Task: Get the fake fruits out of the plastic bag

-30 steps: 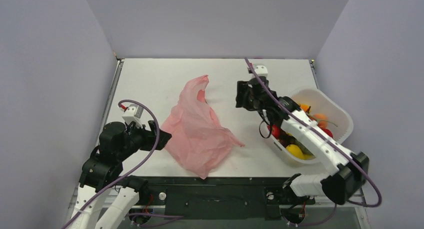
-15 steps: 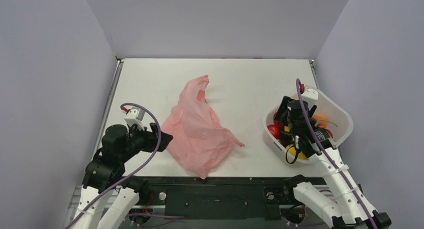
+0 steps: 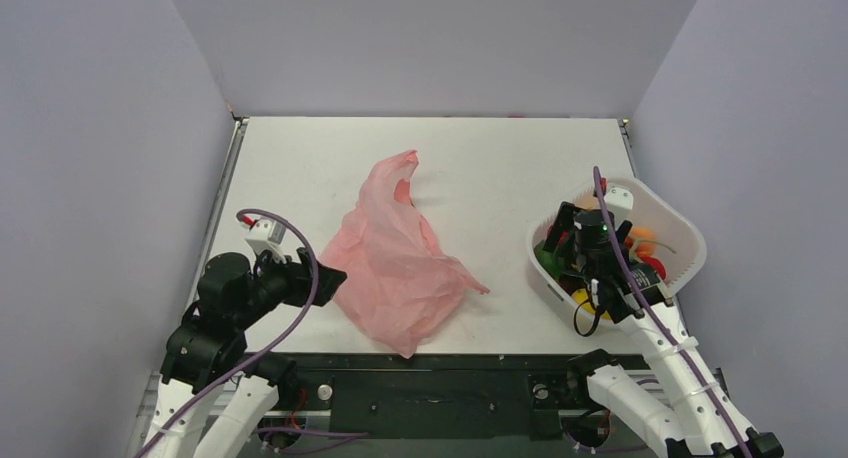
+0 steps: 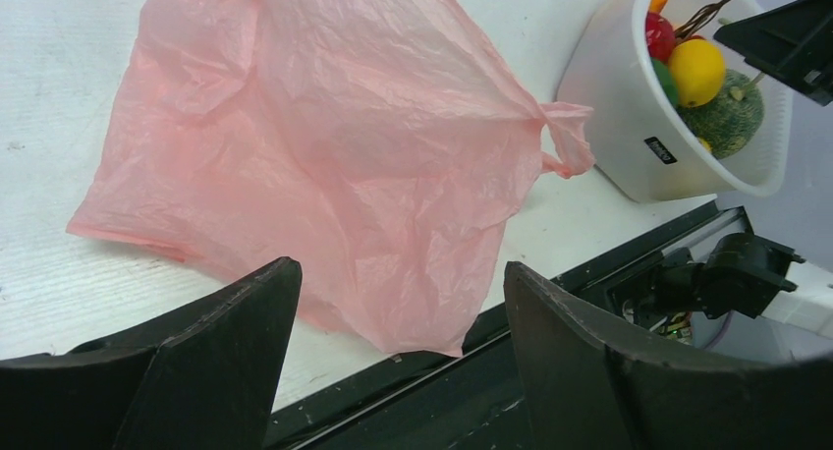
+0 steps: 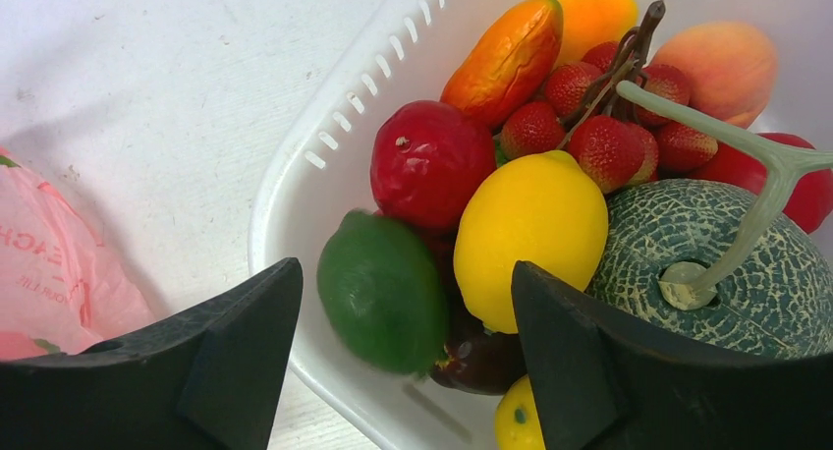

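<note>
White worktop (image 3: 300, 168) under grey walls. Within the last second the right gripper (image 5: 403, 357) swung from mid-worktop to over the white basket (image 5: 324, 145), jaws apart (nothing between them) above the fake fruits (image 5: 530, 234) heaped there. The left gripper (image 4: 393, 352), jaws also apart, faces the plastic bag (image 3: 395, 263), which lies flat, crumpled and seemingly emptied at centre.

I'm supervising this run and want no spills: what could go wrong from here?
The open right fingers hang over the heaped white basket, just above the lime; pushing down could knock it out. The thin pink bag lies right before the open left fingers; it could snag and drag.
</note>
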Motion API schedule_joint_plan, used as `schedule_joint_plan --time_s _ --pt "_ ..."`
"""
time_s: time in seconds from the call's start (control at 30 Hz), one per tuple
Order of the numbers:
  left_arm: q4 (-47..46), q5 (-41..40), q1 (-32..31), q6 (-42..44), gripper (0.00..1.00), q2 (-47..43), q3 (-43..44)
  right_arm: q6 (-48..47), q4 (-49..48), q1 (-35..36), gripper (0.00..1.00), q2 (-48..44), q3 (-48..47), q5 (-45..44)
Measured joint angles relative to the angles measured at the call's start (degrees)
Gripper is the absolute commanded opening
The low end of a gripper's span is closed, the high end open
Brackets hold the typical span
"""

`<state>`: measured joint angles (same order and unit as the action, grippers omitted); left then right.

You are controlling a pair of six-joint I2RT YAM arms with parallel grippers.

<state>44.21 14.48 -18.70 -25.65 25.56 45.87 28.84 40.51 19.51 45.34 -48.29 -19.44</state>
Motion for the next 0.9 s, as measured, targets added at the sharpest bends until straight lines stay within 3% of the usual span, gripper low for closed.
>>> schedule_joint_plan --time_s 0.17,0.33,0.57,0.9 --pt "0.28 0.63 0.0 -1.92 0.75 0.22 4.96 0.11 0.74 0.0 0.75 -0.7 -0.13 0.02" --pt "0.57 0.72 0.0 -2.8 0.77 2.49 15.54 -0.33 2.86 0.0 0.75 -2.36 -3.43 0.59" --pt "-0.02 -1.22 0.0 -2.84 0.85 5.68 32.24 -2.64 4.74 0.0 0.76 -9.57 -16.74 0.9" --pt "-2.78 -7.15 0.0 -3.21 0.88 4.24 41.88 -6.23 4.76 0.0 0.81 -17.86 -30.69 -1.05"
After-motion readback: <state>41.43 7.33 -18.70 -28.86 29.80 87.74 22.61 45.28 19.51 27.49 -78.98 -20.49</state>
